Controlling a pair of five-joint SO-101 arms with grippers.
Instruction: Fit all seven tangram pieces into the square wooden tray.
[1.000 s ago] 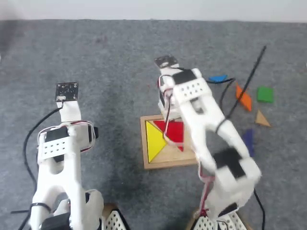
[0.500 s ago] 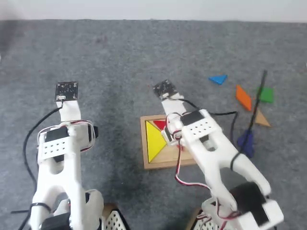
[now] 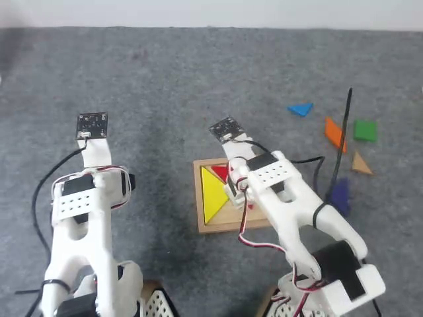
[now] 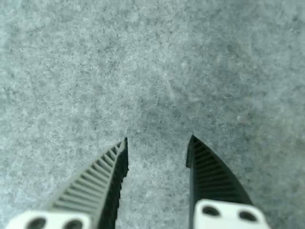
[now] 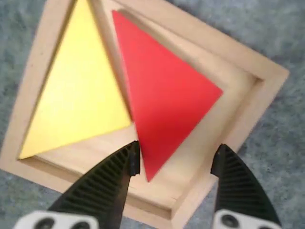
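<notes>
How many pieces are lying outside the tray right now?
5, all on the carpet right of the tray: blue triangle, orange piece, green square, tan triangle, and purple piece nearest the tray.

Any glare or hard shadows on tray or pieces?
High view: no glare, soft shadow on the carpet beside the tray. Right wrist view: red triangle and yellow triangle evenly lit, thin shadow along tray's inner rim. Left wrist view: faint dark patch ahead of left gripper.

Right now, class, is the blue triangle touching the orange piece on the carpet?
Apart. The high view shows the blue triangle and the orange piece with a strip of bare grey carpet between them.
</notes>
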